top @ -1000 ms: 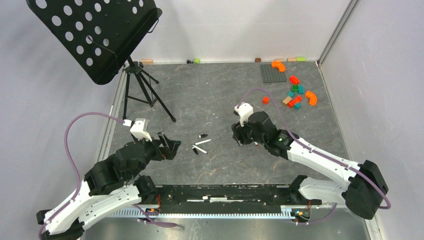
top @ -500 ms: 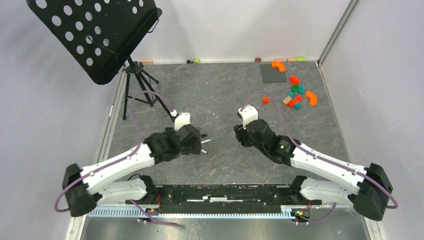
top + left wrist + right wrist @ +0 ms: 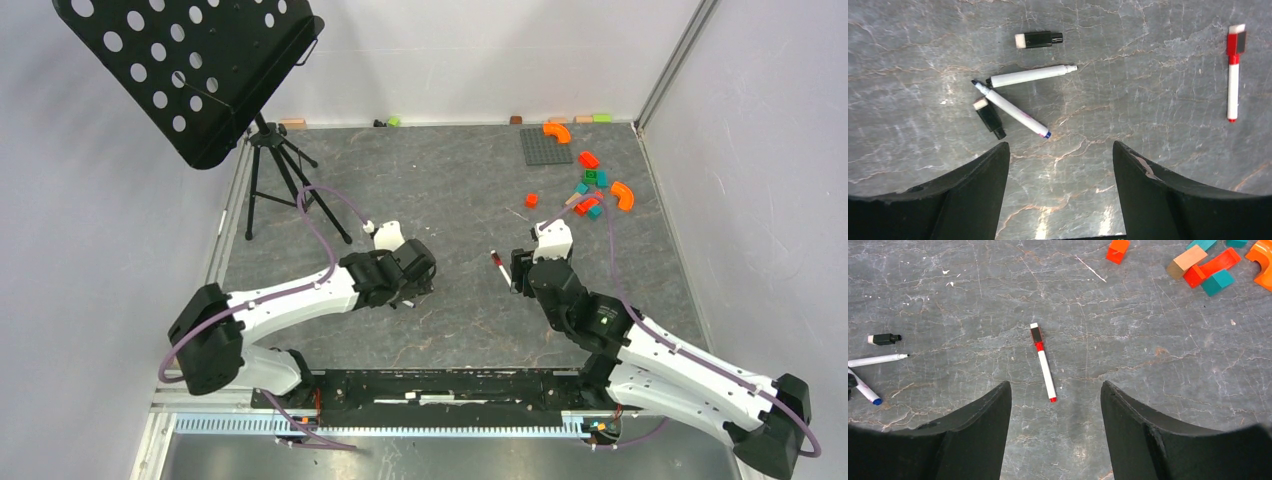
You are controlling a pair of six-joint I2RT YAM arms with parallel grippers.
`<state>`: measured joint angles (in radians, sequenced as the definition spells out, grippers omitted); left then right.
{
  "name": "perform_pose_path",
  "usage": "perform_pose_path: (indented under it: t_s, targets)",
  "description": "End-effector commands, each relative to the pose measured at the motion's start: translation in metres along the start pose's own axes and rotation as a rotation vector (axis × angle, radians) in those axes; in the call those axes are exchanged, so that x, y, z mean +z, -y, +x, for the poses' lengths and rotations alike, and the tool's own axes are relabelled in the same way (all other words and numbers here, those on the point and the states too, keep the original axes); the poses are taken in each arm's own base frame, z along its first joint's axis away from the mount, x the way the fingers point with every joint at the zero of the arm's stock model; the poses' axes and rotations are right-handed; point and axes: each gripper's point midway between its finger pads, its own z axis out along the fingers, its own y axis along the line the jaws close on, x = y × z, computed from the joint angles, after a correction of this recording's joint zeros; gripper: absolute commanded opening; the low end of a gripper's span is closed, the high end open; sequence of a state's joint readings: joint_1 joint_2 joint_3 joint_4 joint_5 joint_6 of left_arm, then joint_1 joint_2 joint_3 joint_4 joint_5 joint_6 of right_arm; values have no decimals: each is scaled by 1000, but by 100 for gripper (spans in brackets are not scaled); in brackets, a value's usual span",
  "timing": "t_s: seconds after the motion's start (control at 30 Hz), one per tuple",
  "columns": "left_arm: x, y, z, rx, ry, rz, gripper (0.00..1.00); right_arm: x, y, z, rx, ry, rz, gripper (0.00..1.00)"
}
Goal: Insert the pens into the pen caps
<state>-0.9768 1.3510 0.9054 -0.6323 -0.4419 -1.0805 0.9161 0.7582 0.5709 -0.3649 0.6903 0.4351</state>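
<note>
as both arms reach out over the grey table (image 3: 450,200), the left gripper (image 3: 1060,147) is spread wide, nothing between its fingers. just ahead of it, there's the blue pen (image 3: 1010,109), uncapped and lying on a slant, with a black cap (image 3: 989,116) tucked against its barrel on the left. a little beyond, the black-tipped pen (image 3: 1030,75) lies bare too, its dark end almost meeting the blue pen's nib. farther still, a second cap (image 3: 1038,39), black with a white end, sits alone, apart from both pens. well off to the right of that cluster, the red pen (image 3: 1233,75) lies flat.

over to the right gripper (image 3: 1055,387): open as well, holding nothing. in its wrist view the red pen sits on the table with its near end in the gap between the fingers, and the red cap (image 3: 1037,337) is already on, at the far end.

at the far right of the table, a scatter of blocks (image 3: 1208,270) beside a grey baseplate (image 3: 545,145). far left, a black music stand (image 3: 190,70) on its tripod.
</note>
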Motion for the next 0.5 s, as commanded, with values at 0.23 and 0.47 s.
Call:
perform_pose_path:
  t_s: [0.23, 0.47]
  targets:
    - [36, 6, 18, -187, -45, -167, 77, 3, 1, 6, 8, -7, 17, 69]
    - [46, 4, 21, -190, -42, -200, 71, 4, 1, 8, -2, -10, 15, 69]
